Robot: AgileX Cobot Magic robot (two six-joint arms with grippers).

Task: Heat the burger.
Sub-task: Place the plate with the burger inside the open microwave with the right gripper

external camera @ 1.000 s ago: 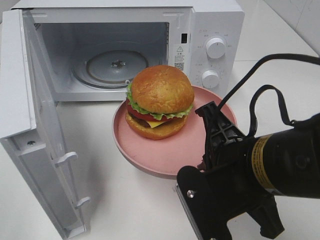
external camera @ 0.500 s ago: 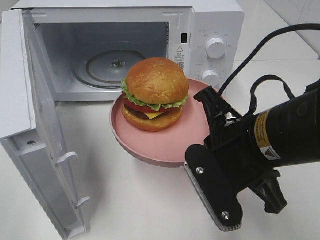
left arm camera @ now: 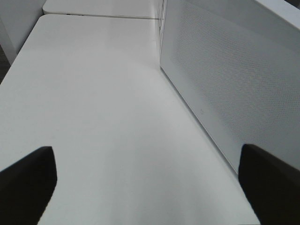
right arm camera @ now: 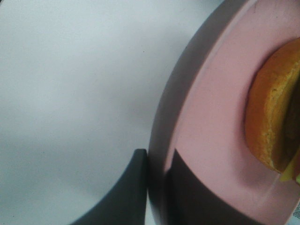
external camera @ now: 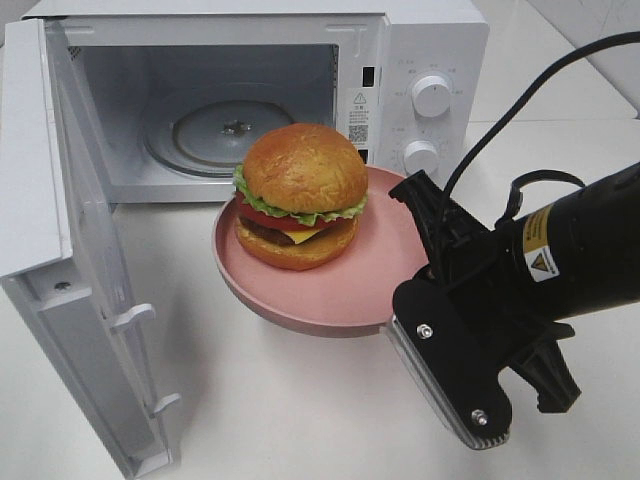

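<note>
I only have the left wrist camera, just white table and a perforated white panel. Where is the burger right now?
Observer: The burger sits on a pink plate in front of the open microwave, not inside it.
Operator: Is anything holding that plate?
Observer: Yes, the right tool is shut on its rim, one finger on either side.
Operator: What's in the microwave?
Observer: Only its glass turntable shows in the chamber.

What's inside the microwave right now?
Inside the microwave, only the glass turntable shows, bare where visible. The burger on the pink plate hides the cavity's front right corner.
</note>
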